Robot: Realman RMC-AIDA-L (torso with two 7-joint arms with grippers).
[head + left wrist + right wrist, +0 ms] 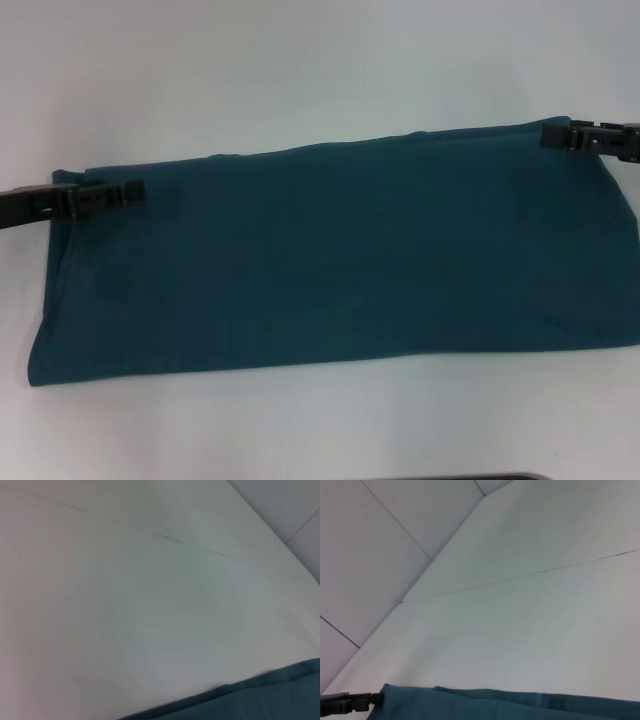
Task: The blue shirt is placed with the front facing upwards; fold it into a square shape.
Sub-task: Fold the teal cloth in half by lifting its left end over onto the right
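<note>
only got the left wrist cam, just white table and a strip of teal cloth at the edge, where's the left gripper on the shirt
Observer: In the head view the left gripper lies over the far left corner of the dark teal-blue cotton shirt.
Operator: and the right one
Observer: The right gripper is at the shirt's far right corner, on the same far edge.
Operator: how folded is it
Observer: It lies flat on the white table as one long wide band, not yet a square. No lettering or collar shows.
</note>
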